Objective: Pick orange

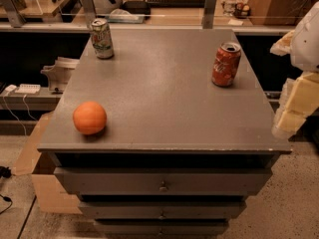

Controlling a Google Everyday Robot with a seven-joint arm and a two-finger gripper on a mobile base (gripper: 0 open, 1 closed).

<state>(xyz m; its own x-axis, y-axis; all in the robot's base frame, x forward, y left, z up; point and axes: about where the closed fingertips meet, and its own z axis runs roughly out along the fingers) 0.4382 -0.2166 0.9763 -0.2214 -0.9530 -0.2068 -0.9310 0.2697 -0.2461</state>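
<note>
The orange (89,117) sits out at the front-left corner of the grey cabinet top (159,93), close to the front edge and resting on its own, with nothing touching it. Down below that corner, on the floor at the left side of the cabinet, there's a brown cardboard box (42,183).

Moving back along the left side, a pale, silvery soda can (102,38) stands upright near the rear-left corner, well apart from the fruit. The middle of the top is plain grey surface. Under it, the front of the cabinet shows stacked drawers, and the top drawer (124,182) carries a small round knob (163,186) at its centre.

Over to the right now, an orange-red soda can (226,64) stands upright, set back towards the rear-right, with its open top facing the camera.

And at the far right edge of the view, here's the gripper (294,108), a pale yellowish and white shape hanging just off the right side of the cabinet, well above the level of the tabletop. It is well apart from the orange, the full width of the top between them, and it holds nothing visible. Whether it is open or closed cannot be told from here.
</note>
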